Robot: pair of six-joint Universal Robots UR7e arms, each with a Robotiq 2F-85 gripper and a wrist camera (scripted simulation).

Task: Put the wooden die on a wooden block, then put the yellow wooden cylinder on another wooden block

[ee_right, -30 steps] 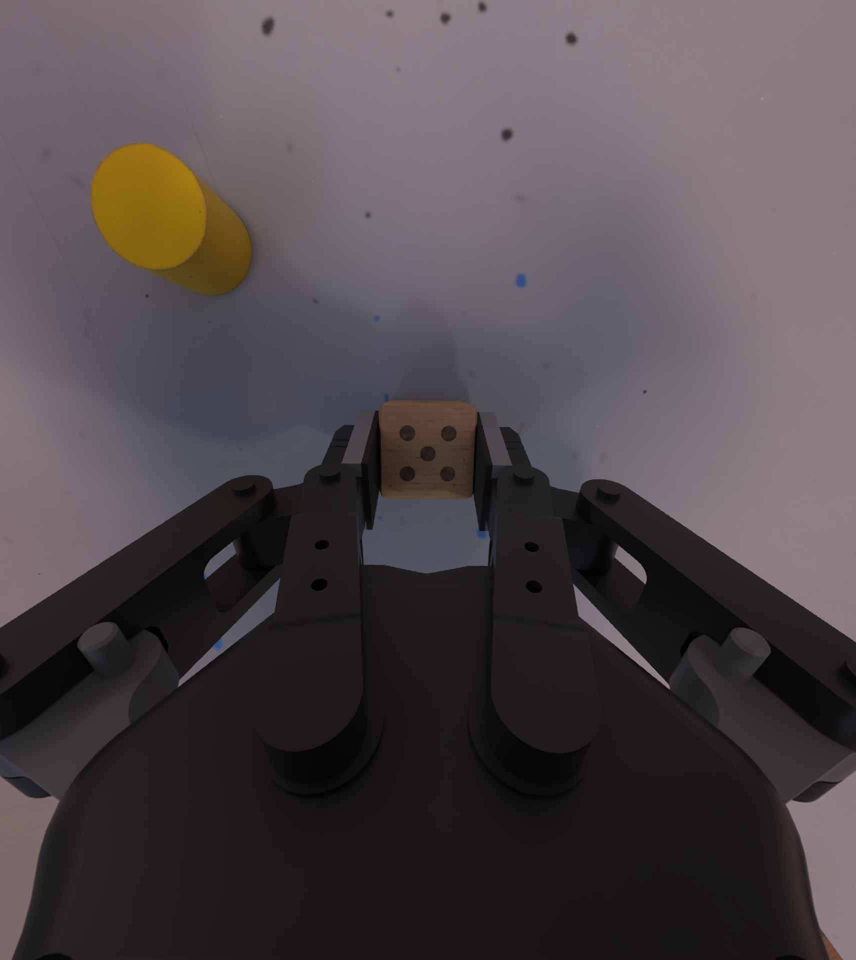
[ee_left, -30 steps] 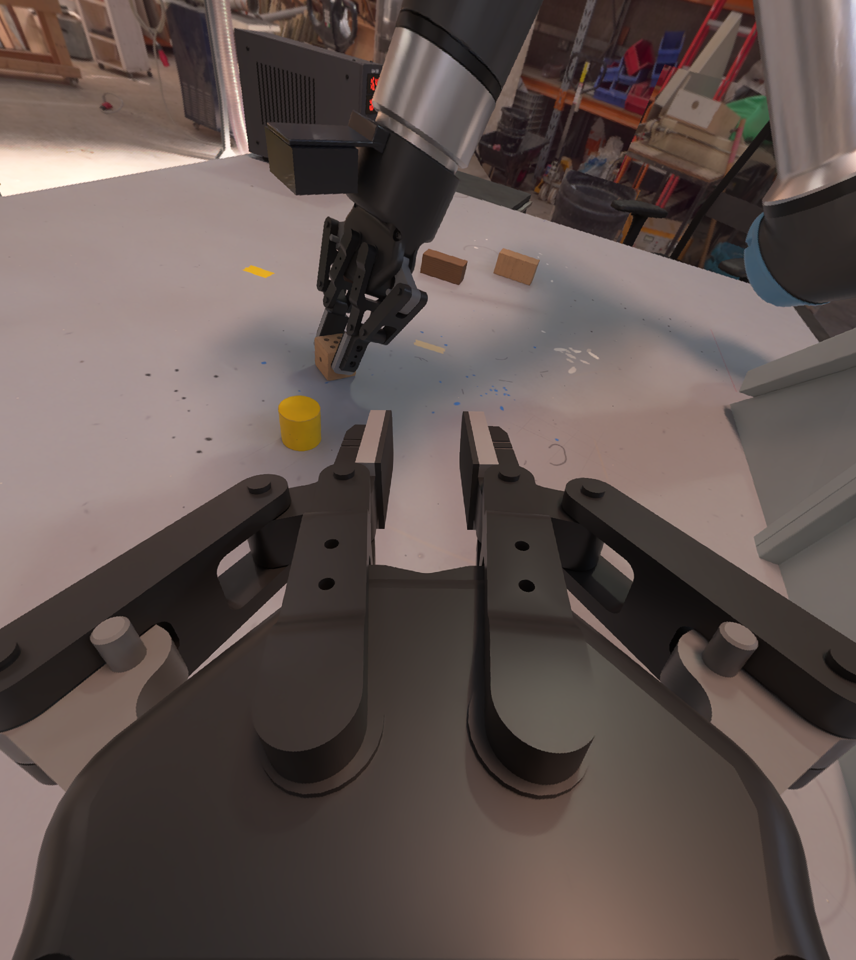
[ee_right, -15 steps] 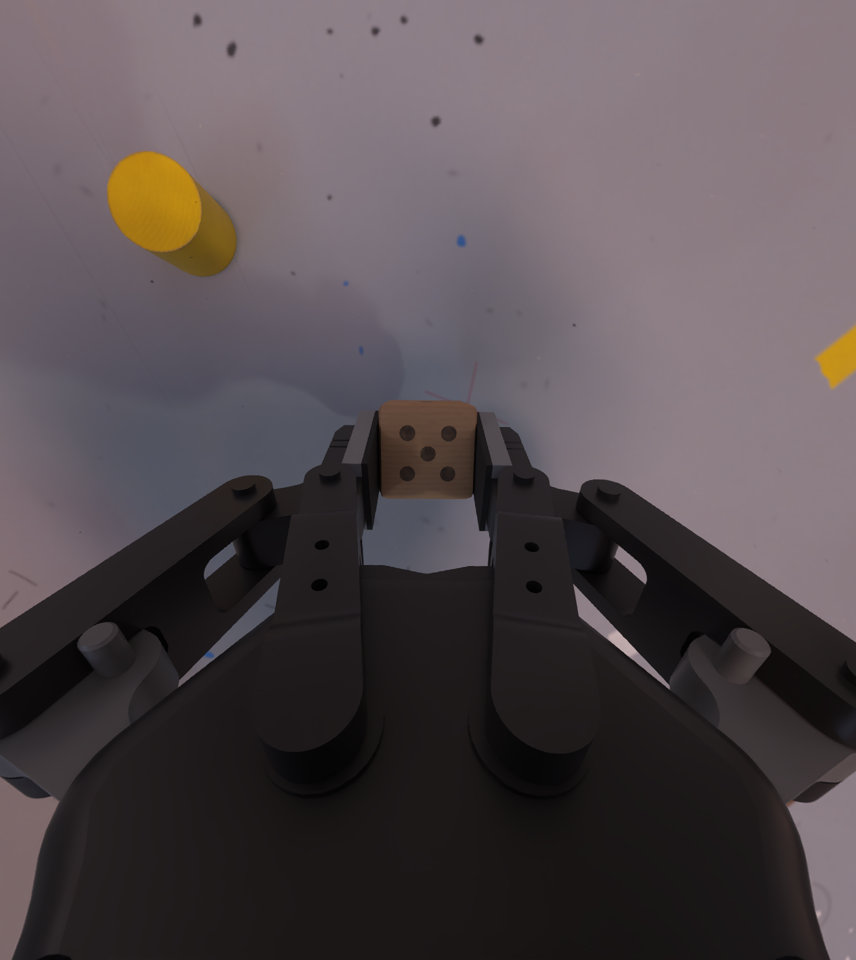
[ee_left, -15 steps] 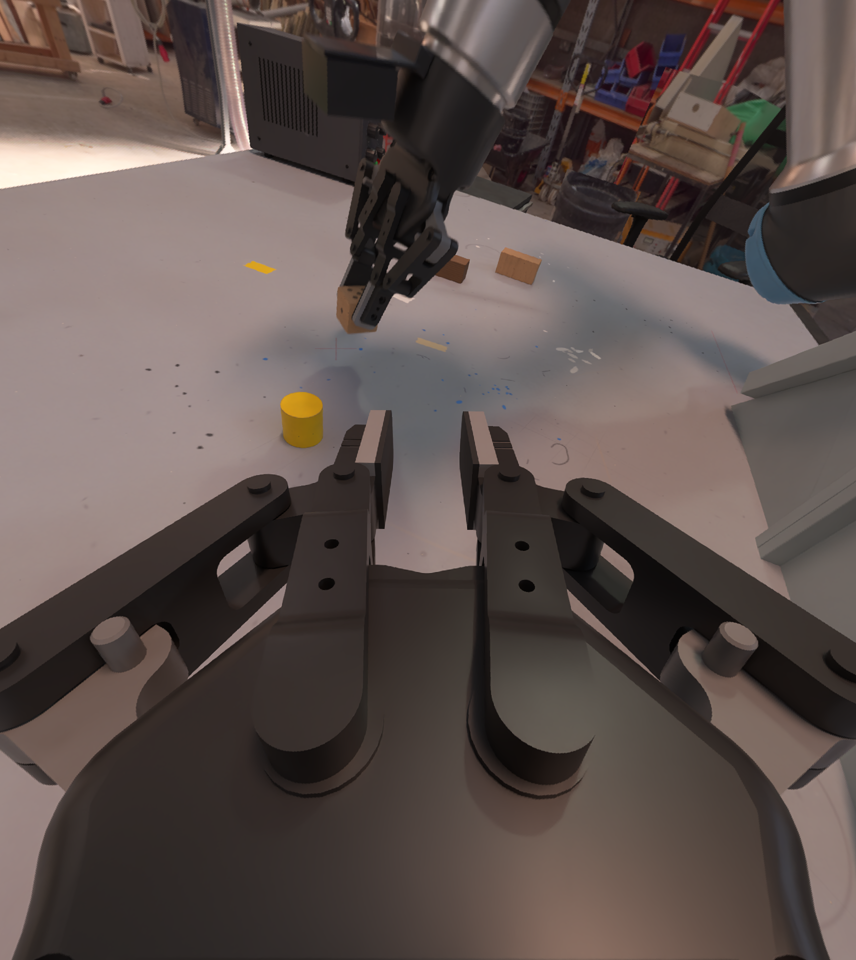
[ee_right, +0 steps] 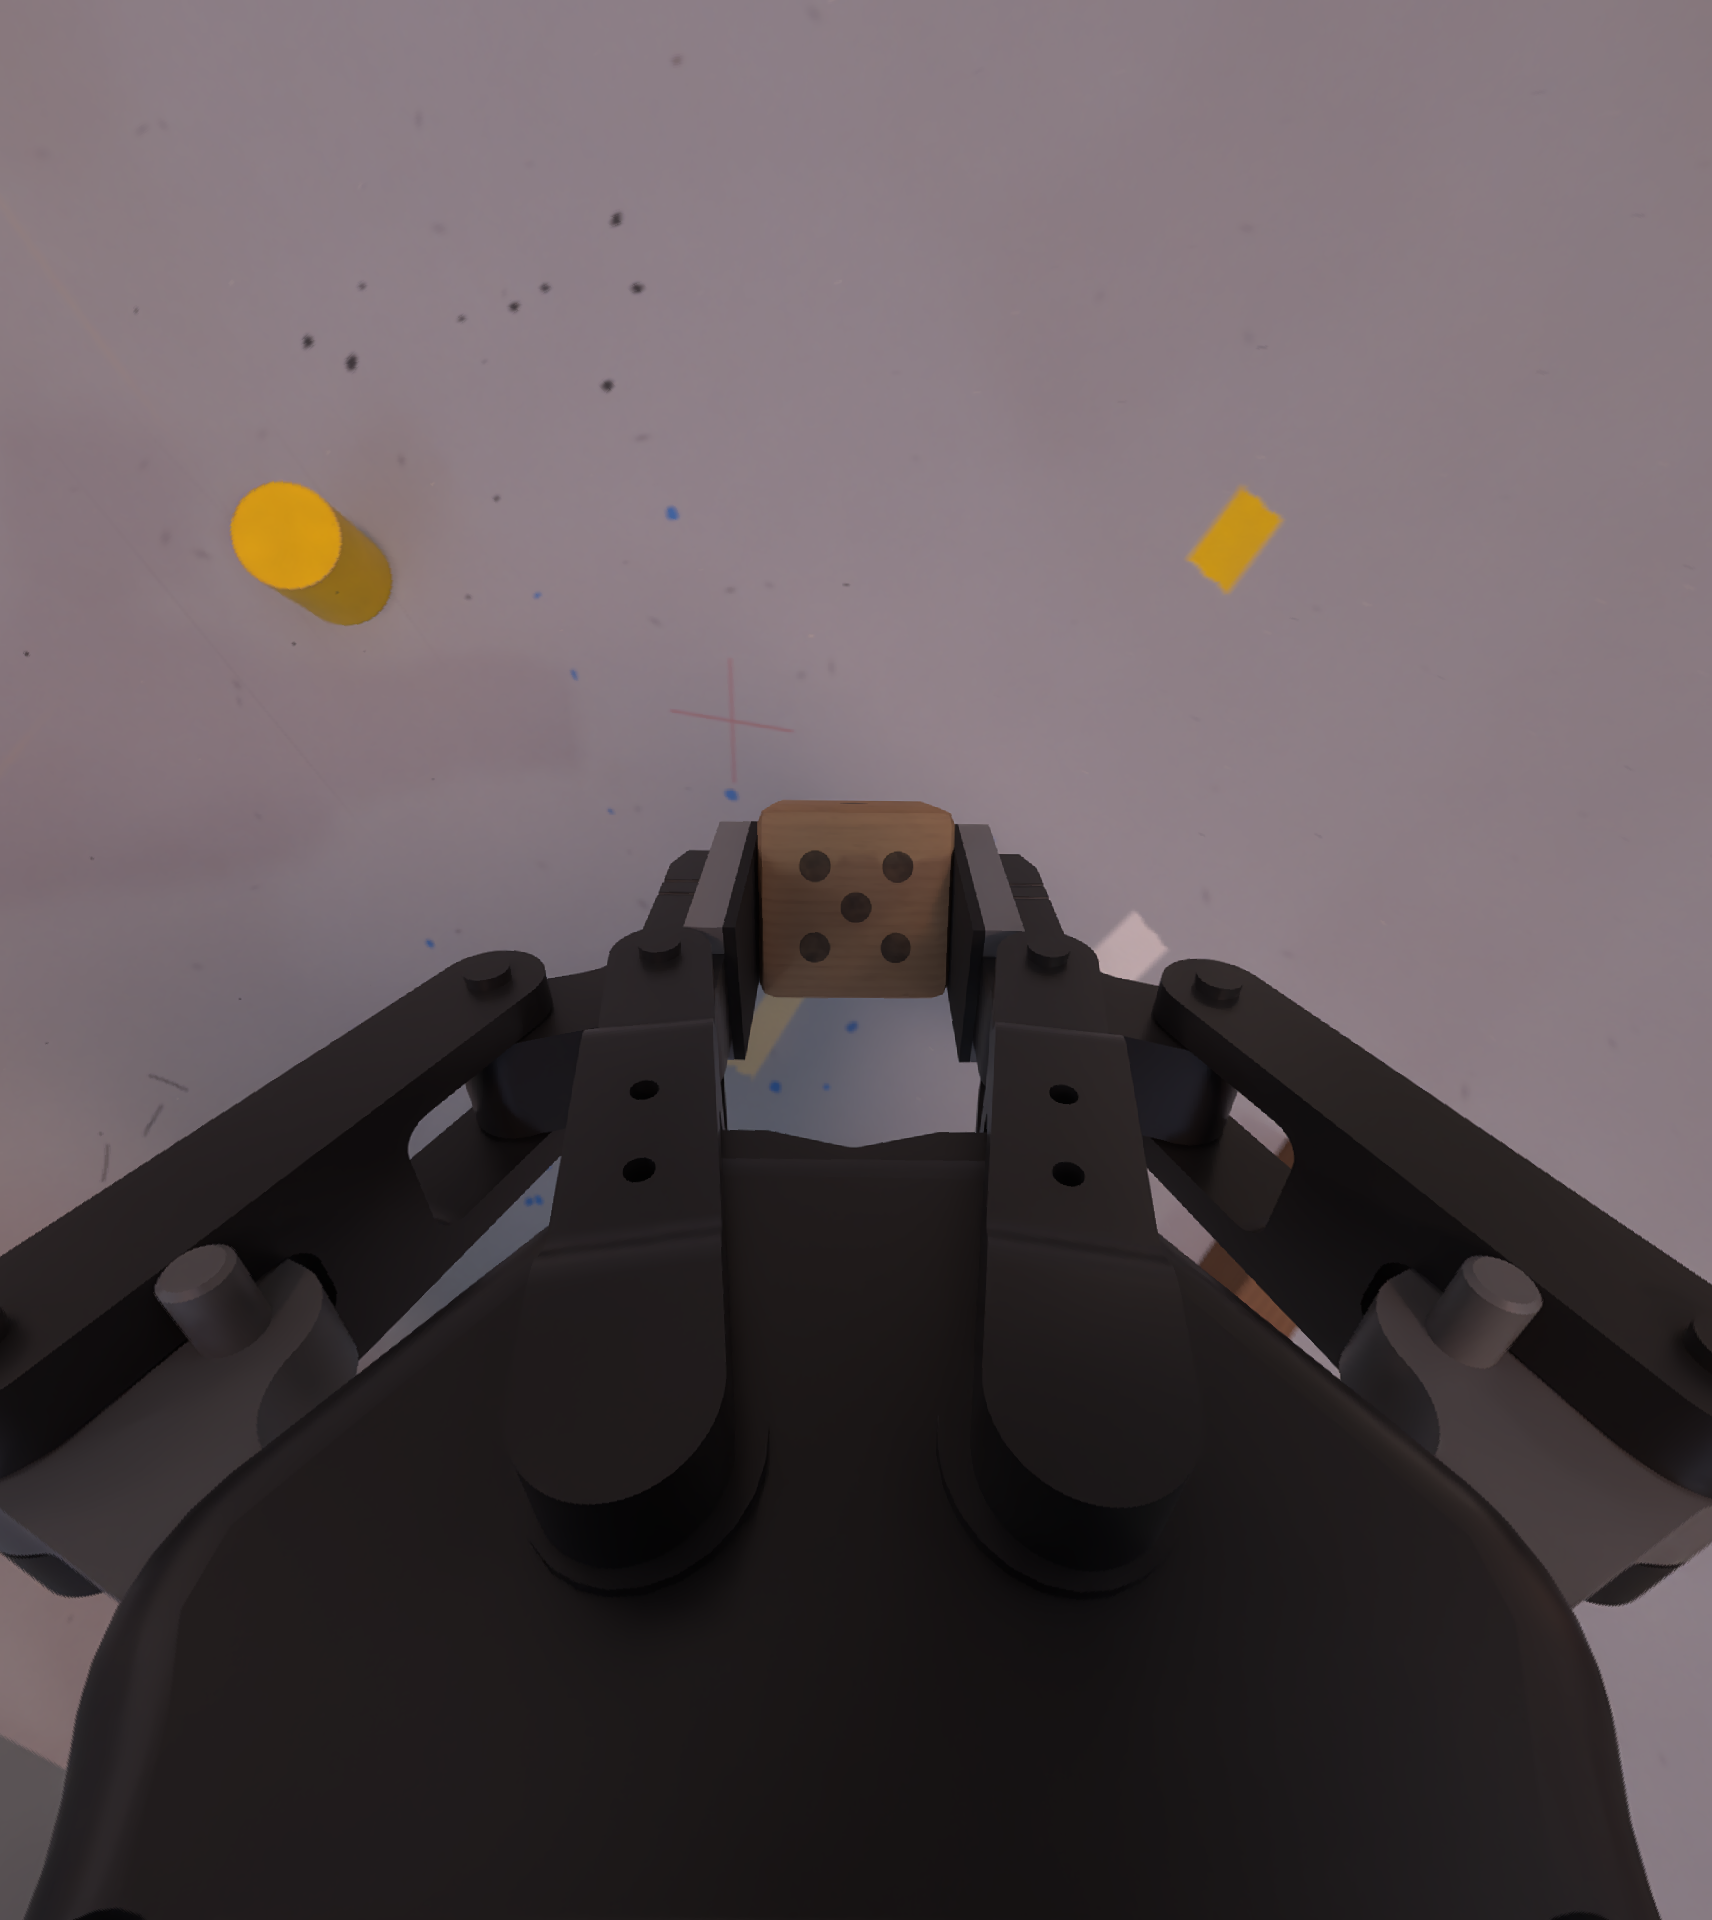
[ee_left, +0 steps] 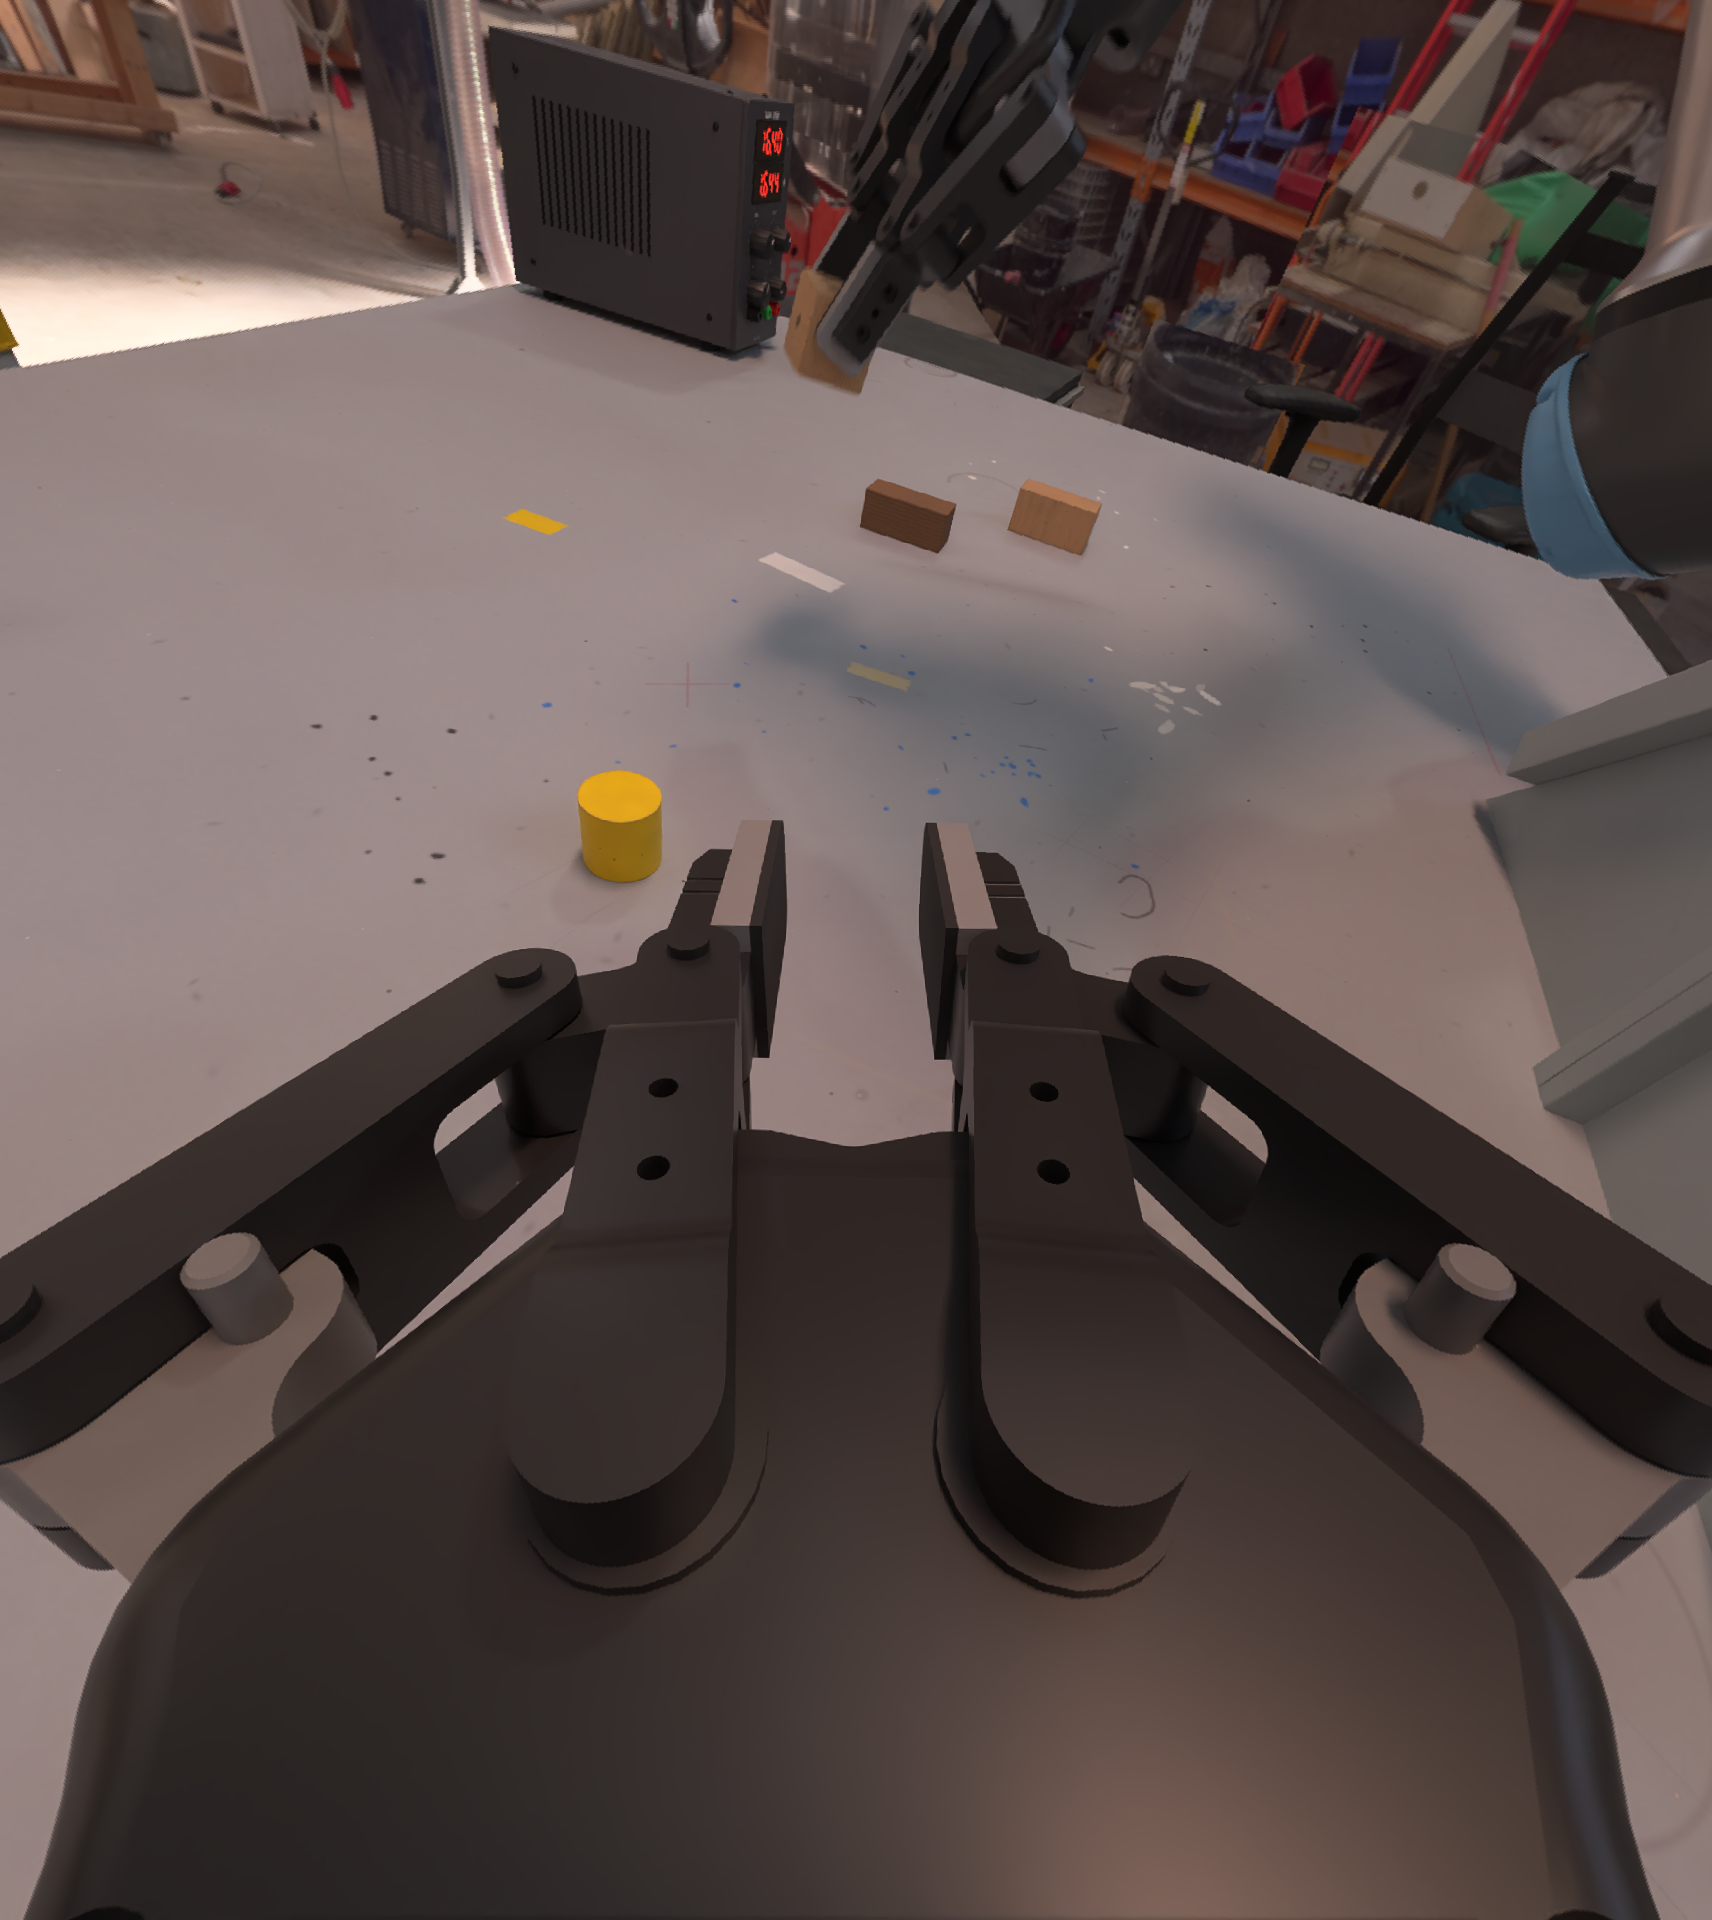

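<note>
My right gripper [ee_right: 855, 902] is shut on the wooden die [ee_right: 854, 900] and holds it high above the table. In the left wrist view the die [ee_left: 814, 335] hangs in that gripper [ee_left: 836, 332] above the far part of the table. The yellow cylinder [ee_left: 619, 826] stands upright on the table, just left of my left gripper [ee_left: 852, 883], which is open and empty. It also shows in the right wrist view [ee_right: 310, 552]. A dark wooden block [ee_left: 906, 513] and a light wooden block [ee_left: 1053, 515] lie side by side at the far side.
A black power supply box [ee_left: 639, 182] stands at the table's far edge. A grey metal structure [ee_left: 1683, 831] rises at the right. Tape strips lie on the table, yellow [ee_left: 534, 521], white [ee_left: 800, 571] and beige [ee_left: 877, 676]. The right arm [ee_left: 1683, 416] reaches in from the upper right.
My right gripper has lifted the die off the table and carried it up and away, toward the blocks. The left gripper and the cylinder have not moved.
</note>
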